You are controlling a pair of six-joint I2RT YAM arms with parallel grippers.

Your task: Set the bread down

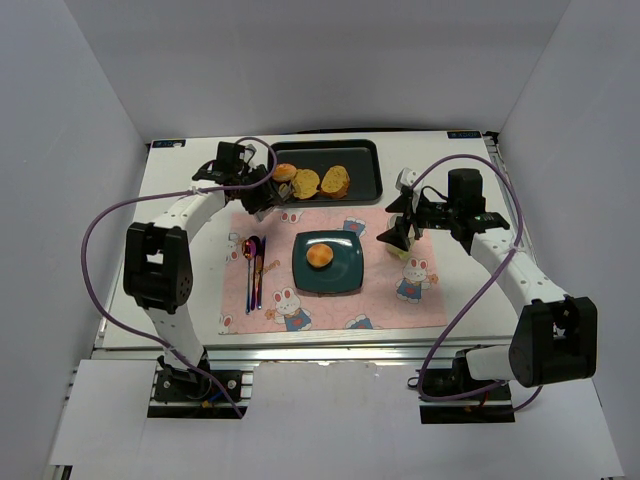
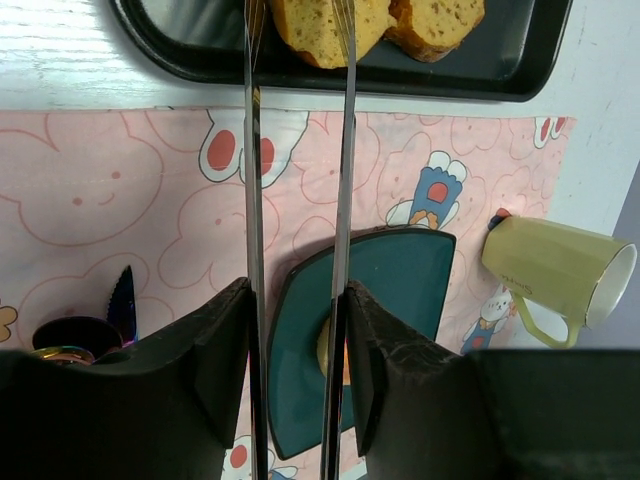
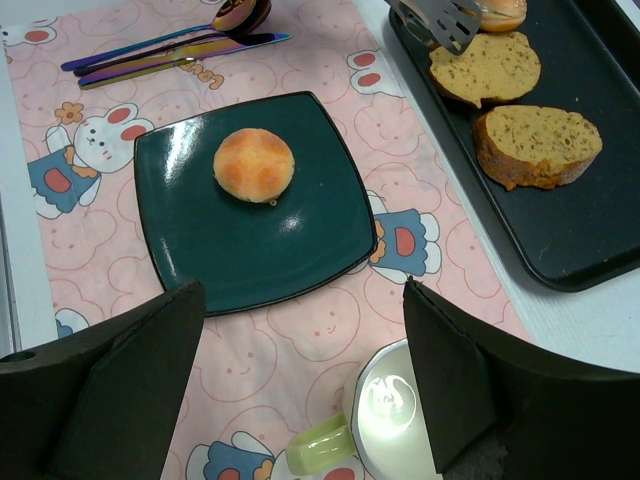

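Note:
One round bun (image 3: 254,165) lies on the dark-green square plate (image 3: 200,240), also seen from above as bun (image 1: 320,256) on plate (image 1: 345,275). In the black tray (image 1: 365,165) lie another bun (image 1: 285,171) and two toasted slices (image 1: 305,184) (image 1: 335,180). My left gripper (image 1: 258,190) (image 2: 295,300) is part open, holding metal tongs (image 2: 250,200), whose spread arms reach over the slices (image 2: 320,25); the tong tip (image 3: 440,20) sits beside the tray bun (image 3: 500,12). My right gripper (image 3: 300,290) (image 1: 402,232) hangs open to the right of the plate, holding nothing.
A pale-green mug (image 3: 395,410) (image 2: 555,270) stands on the pink rabbit mat (image 1: 400,305) below my right gripper, close to its right finger. A spoon and other iridescent cutlery (image 1: 255,265) (image 3: 170,48) lie left of the plate. White walls enclose the table.

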